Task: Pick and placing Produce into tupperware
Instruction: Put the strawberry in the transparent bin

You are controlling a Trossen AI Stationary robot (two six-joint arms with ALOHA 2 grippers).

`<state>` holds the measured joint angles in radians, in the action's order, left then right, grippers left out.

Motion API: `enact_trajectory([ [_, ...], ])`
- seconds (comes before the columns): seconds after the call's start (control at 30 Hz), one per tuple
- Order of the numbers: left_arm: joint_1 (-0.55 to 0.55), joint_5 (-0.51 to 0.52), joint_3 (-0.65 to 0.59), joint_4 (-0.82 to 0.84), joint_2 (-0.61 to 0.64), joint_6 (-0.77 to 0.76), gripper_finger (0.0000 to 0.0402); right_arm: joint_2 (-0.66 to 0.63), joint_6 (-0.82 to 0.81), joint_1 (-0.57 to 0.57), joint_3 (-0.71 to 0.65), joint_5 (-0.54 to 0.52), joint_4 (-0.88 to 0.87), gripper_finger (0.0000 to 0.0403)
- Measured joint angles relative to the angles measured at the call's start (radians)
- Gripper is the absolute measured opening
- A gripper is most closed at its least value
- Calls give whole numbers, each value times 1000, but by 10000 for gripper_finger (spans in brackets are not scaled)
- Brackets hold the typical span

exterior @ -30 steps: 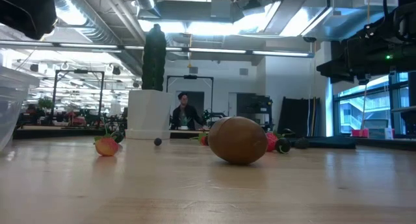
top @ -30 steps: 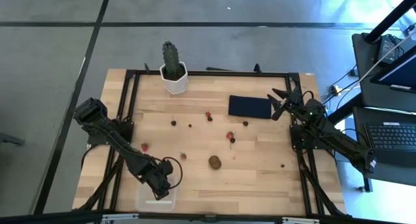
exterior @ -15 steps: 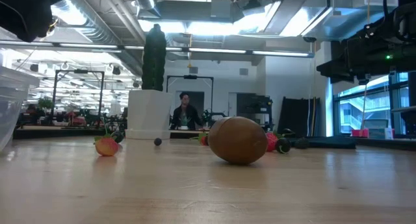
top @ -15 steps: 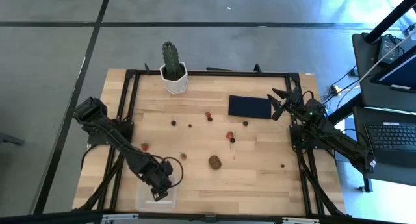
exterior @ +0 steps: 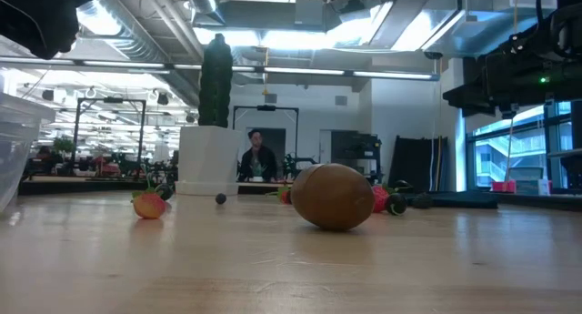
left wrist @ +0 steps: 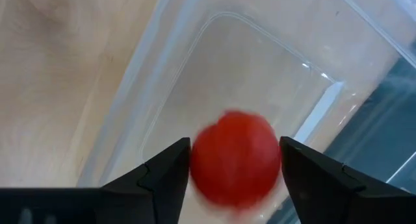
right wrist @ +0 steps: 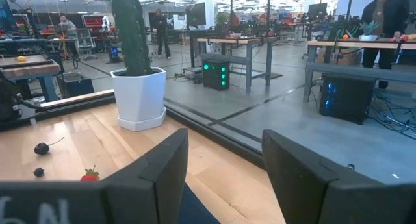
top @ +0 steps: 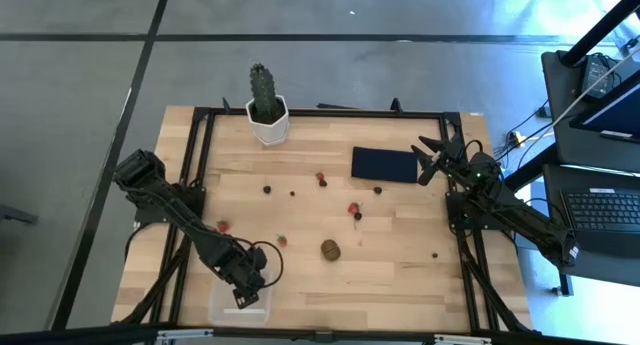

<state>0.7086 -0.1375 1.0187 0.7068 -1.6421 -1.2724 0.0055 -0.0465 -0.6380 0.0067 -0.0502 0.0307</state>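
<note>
The clear tupperware (top: 240, 307) sits at the table's near edge, left of centre. My left gripper (top: 246, 285) hovers over it, pointing down, fingers apart. In the left wrist view a blurred red strawberry (left wrist: 235, 158) fills the gap between those fingers (left wrist: 170, 167), above the tupperware floor (left wrist: 260, 68). The brown kiwi (top: 330, 249) lies on the wood mid-table and shows again in the low view (exterior: 333, 197). More strawberries (top: 352, 207) and dark berries (top: 267, 189) are scattered across the table. My right gripper (top: 428, 157) waits open at the far right. My left gripper points down from above, with the red strawberry (left wrist: 235, 158) between its two fingers over the tupperware. The strawberry is blurred while the fingers are sharp. I cannot tell whether the fingers touch it.
A green cactus in a white pot (top: 266, 105) stands at the far edge. A flat navy rectangle (top: 384, 164) lies beside my right gripper. A strawberry (top: 222, 225) and another (top: 282, 240) lie near the left arm. One berry (top: 435, 254) sits toward the right.
</note>
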Motion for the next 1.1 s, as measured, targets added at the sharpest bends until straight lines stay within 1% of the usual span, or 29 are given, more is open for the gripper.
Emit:
enact_trajectory([
  [0.23, -4, -2, 0, 0, 0, 3, 272, 0, 2, 0, 0, 0, 0, 198],
  [0.33, -11, -31, 0, -2, 3, 40, 281, 0, 2, 0, 0, 0, 0, 198],
  [0.4, -11, -24, 0, -2, 20, 53, 283, 0, 2, 0, 0, 0, 0, 198],
  [0.5, -10, 24, 0, 0, 76, 53, 284, 0, 2, 0, 0, 0, 0, 198],
  [0.63, -2, 138, 2, 15, 172, 50, 284, 0, 2, 0, 0, 0, 0, 198],
  [0.73, -2, 209, 2, 101, 234, 20, 284, 0, 2, 0, 0, 0, 0, 198],
  [0.83, -4, 231, 2, 225, 280, 0, 284, 0, 2, 0, 0, 0, 0, 198],
  [1.0, -36, 243, 2, 512, 307, -197, 284, 0, 2, 0, 0, 0, 0, 198],
  [1.1, -56, 243, -14, 595, 308, -268, 284, 0, 2, 0, 0, 0, 0, 198],
])
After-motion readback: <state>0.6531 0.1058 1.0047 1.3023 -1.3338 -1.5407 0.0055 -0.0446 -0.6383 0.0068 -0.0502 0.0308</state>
